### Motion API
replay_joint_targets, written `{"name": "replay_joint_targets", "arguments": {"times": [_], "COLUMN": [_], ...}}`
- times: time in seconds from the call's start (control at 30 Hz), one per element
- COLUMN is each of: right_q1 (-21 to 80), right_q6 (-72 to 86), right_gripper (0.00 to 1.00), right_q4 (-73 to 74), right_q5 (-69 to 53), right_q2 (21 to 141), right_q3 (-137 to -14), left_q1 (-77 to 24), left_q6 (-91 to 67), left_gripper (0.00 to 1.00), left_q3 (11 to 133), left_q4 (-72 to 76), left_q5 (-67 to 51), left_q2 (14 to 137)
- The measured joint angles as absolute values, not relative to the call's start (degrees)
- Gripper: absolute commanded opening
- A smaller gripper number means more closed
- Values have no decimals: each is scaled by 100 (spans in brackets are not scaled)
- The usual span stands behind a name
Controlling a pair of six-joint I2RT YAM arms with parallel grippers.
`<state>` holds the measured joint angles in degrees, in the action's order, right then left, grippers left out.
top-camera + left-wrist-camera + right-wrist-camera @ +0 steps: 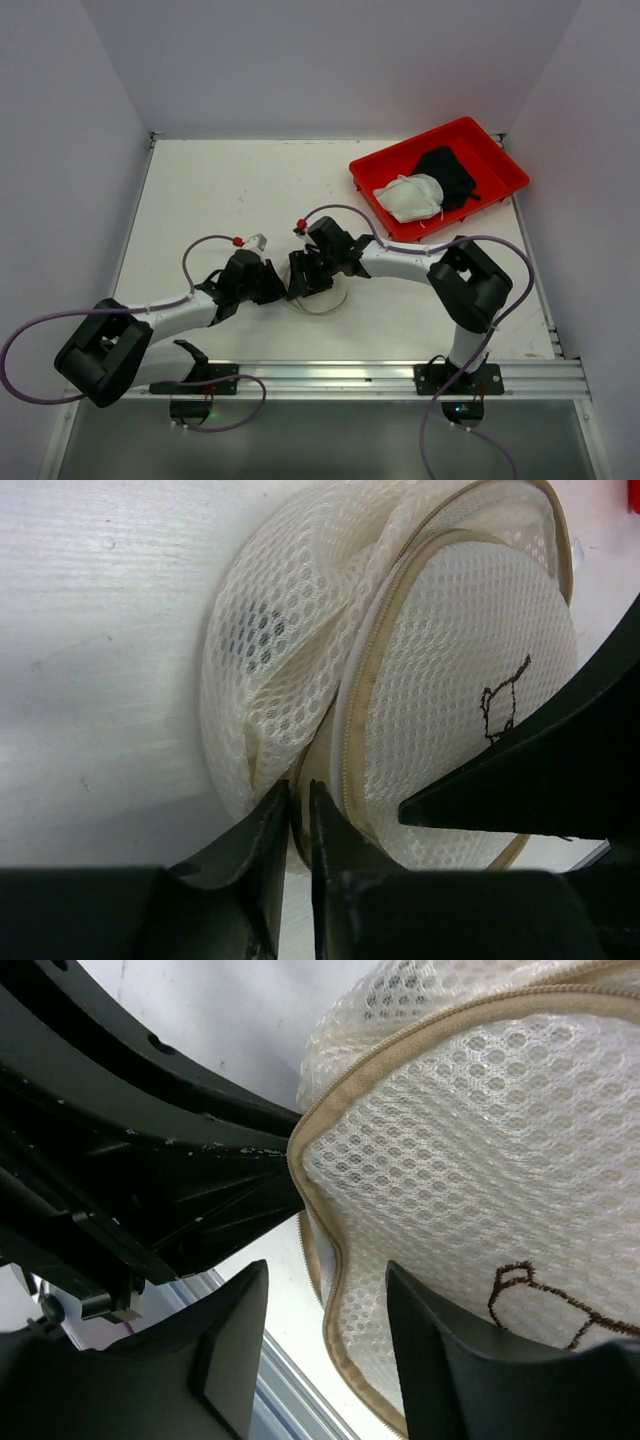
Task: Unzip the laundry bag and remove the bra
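Note:
The laundry bag point(450, 660) is white mesh with a tan zip band and a small dark embroidered mark point(500, 705). It lies on the table under both grippers and barely shows in the top view point(322, 300). My left gripper point(298, 805) is shut on the bag's near edge, with tan trim between the jaws. My right gripper point(325, 1350) is open and straddles the bag's tan-trimmed rim point(330, 1290), where zip teeth show parted. A dark patch point(255, 635) shows through the mesh. I cannot make out a bra inside the bag.
A red tray point(500, 150) at the back right holds a white cupped garment point(410, 197) and a black one point(448, 172). The two wrists nearly touch over the bag. A metal rail point(400, 378) runs along the near table edge.

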<state>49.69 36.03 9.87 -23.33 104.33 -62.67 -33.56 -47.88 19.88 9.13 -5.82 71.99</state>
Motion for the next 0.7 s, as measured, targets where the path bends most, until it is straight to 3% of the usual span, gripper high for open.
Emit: {"name": "replay_joint_targets", "arguments": {"times": [0.27, 0.4, 0.5, 0.53, 0.57, 0.7], "right_q1": [4971, 4969, 4965, 4960, 4956, 4930], "right_q6": [3618, 3616, 3627, 3632, 3651, 3616], "right_gripper": [59, 61, 69, 79, 83, 88], "right_q4": [939, 969, 976, 978, 985, 1118], "right_q5": [-2506, -2508, -2502, -2493, -2471, -2250], "right_q2": [10313, 10049, 9819, 9749, 9675, 9456], "right_q3": [-6267, -6267, -6274, -6278, -6278, -6418], "left_q1": [-3356, -3356, -3354, -3352, -3352, -3350], "left_q6": [-4783, -4733, -4716, -4692, -4685, -4589], "left_gripper": [45, 70, 83, 86, 89, 96], "left_q3": [1979, 1981, 1986, 1997, 2025, 2231], "left_q4": [270, -187, -526, -655, -819, -1345], "left_q5": [-189, 97, 285, 349, 410, 696], "left_q2": [6488, 6073, 5808, 5717, 5627, 5238]}}
